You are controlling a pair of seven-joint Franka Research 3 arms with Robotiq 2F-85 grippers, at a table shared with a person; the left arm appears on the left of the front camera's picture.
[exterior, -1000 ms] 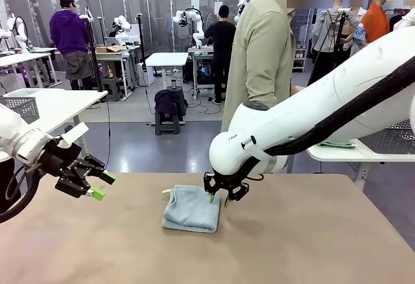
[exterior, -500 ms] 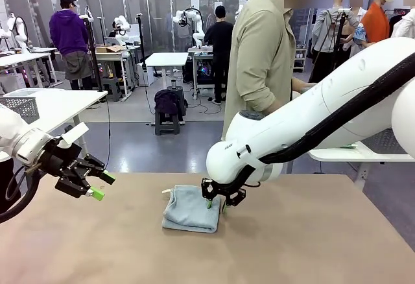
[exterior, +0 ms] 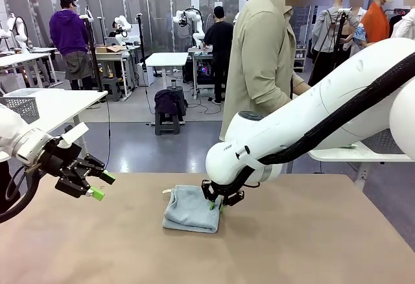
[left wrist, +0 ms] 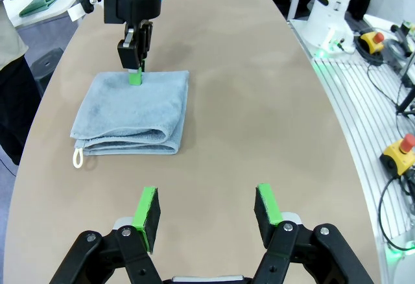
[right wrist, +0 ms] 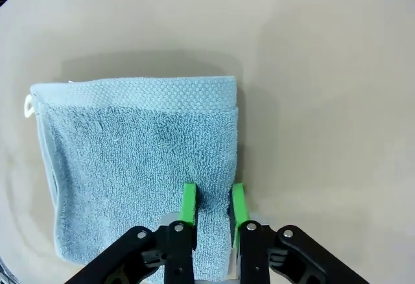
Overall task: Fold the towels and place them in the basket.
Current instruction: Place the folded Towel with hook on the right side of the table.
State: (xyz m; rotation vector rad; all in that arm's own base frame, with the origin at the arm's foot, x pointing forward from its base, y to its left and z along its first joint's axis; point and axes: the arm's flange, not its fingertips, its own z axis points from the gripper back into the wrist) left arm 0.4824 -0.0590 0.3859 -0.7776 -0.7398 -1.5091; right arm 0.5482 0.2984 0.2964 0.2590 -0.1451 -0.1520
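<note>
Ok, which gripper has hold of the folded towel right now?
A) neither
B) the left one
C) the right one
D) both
A: the right gripper is still closing on one edge of the blue-grey towel, while the left gripper hangs open over the bare table, apart from the towel.

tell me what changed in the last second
The right tool lowered onto the edge of the folded blue towel and is closing on it. The left tool stayed open, hovering above the table; the towel kept its place.
</note>
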